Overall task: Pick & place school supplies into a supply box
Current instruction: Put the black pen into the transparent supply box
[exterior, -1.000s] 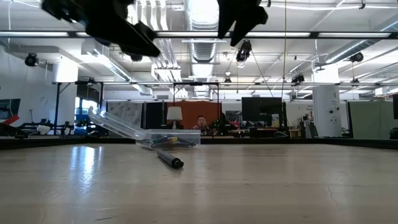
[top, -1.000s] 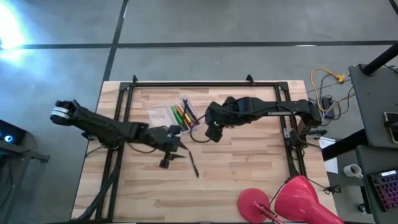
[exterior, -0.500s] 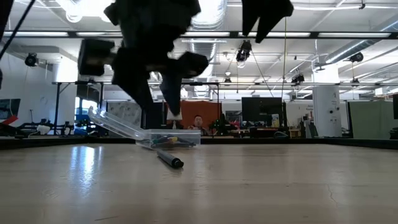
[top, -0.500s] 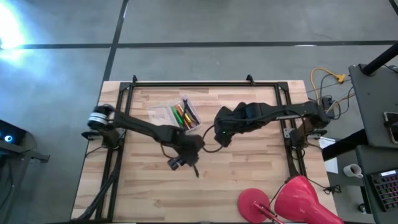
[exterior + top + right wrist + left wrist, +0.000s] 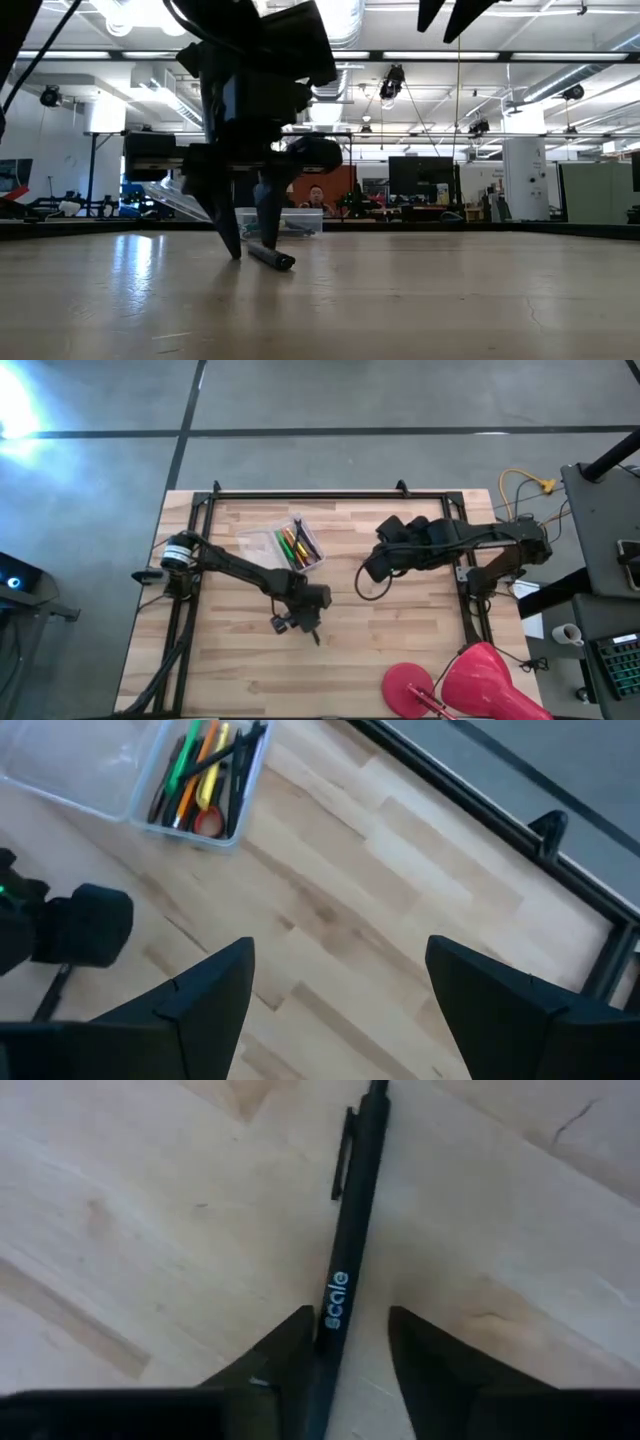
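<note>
A black pen [image 5: 345,1230] printed "scale" lies alone on the wooden table, on the near side of the supply box [image 5: 285,545]. That clear box lies open, with coloured pens and red-handled scissors in one half. My left gripper [image 5: 350,1312] points steeply down over the pen. It is open, with one finger on each side of the barrel. In the low view its fingertips [image 5: 236,252] stand at the table by the pen [image 5: 272,258]. My right gripper [image 5: 340,970] hangs open and high over the table's right half [image 5: 375,568], with nothing between its fingers. My left gripper straddles the pen's barrel [image 5: 330,1320] from above, its fingers lying across the pen. One finger [image 5: 295,1345] stands right against the barrel, and I cannot tell whether it touches. A strip of bare table shows between the barrel and the other finger [image 5: 410,1342]. The pen lies flat on the table.
A red dome lamp [image 5: 470,680] sits at the table's near right corner. Cables with a yellow tip [image 5: 530,485] hang off the far right. A black frame [image 5: 320,495] runs along the table's far, left and right sides. Bare wood lies between the two arms.
My left gripper has swung toward the table's right and near edge, come down and tipped to point at the table, ending astride the black pen. My right gripper has drawn back toward the right edge and risen a little. The pen and the box have stayed put.
</note>
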